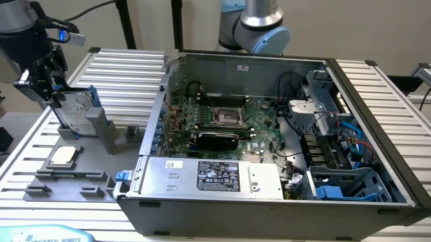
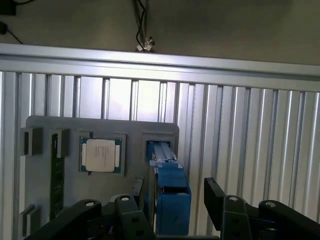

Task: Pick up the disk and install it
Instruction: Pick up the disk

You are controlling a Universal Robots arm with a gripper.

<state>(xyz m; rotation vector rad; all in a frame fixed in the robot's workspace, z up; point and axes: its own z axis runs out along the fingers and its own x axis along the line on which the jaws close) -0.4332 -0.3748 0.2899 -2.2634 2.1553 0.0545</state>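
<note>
Arm (image 1: 17, 20) in the exterior view hung over the worktop's (image 1: 128, 65) side at the exterior view's left, with the gripper (image 1: 46, 89) pointing down at the top edge of the disk (image 1: 72, 115). The disk stood upright on its edge in a slot of the grey holder (image 1: 67, 184). The holder lay along that side of the worktop, beside the open case (image 1: 269, 201). A chip (image 1: 64, 155) lay flat in the holder, closer to the worktop's near edge than the disk.

In the wrist view the gripper (image 2: 176, 187) had its jaws apart, with a black finger (image 2: 214, 197) on either side of the disk (image 2: 170, 200). The disk's blue rail ran between them. A clear gap showed between the rail and one finger. The other finger sat just beside the rail, and whether they touched could not be told. The chip (image 2: 100, 155) lay in its pocket in the holder (image 2: 70, 127), beside the disk's slot.
</note>
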